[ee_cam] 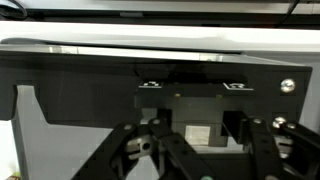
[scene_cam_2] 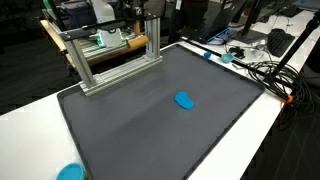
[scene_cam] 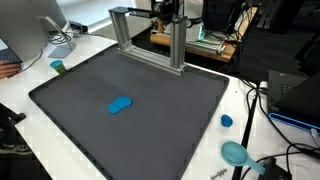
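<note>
Aluminium-profile rectangular frame (scene_cam: 180, 45) stands upright on the far edge of the dark grey rubber mat (scene_cam: 170, 125). It is the nearest thing to the black gripper (scene_cam: 168, 13).

- Gripper sits up at the frame's top corner, above one post. In an exterior view the post runs down from it towards 6 o'clock. At this size I can't say whether they touch or are just apart.
- Same read in an exterior view (scene_cam_2: 152, 14): gripper at the top of the post (scene_cam_2: 155, 45), with the rest of the frame running off towards 8 o'clock.
- Jaw state: open; cannot tell how far, or whether it is moving. In the wrist view only the dark finger linkages (ee_cam: 140, 150) show, along the bottom edge against a dark plate. The fingertips and the gap between them are hard to make out. Nothing is visibly held.
- Blue flat oval piece (scene_cam: 119, 105) lies on the mat, well apart from the gripper at about 7 o'clock from it. In an exterior view it (scene_cam_2: 185, 100) is at about 5 o'clock.
- White table (scene_cam: 245, 95) surrounds the mat. On it, a small blue round cap (scene_cam: 227, 121) is at about 4 o'clock from the gripper and a small green cylinder (scene_cam: 58, 66) is at about 8 o'clock, both well clear.
</note>
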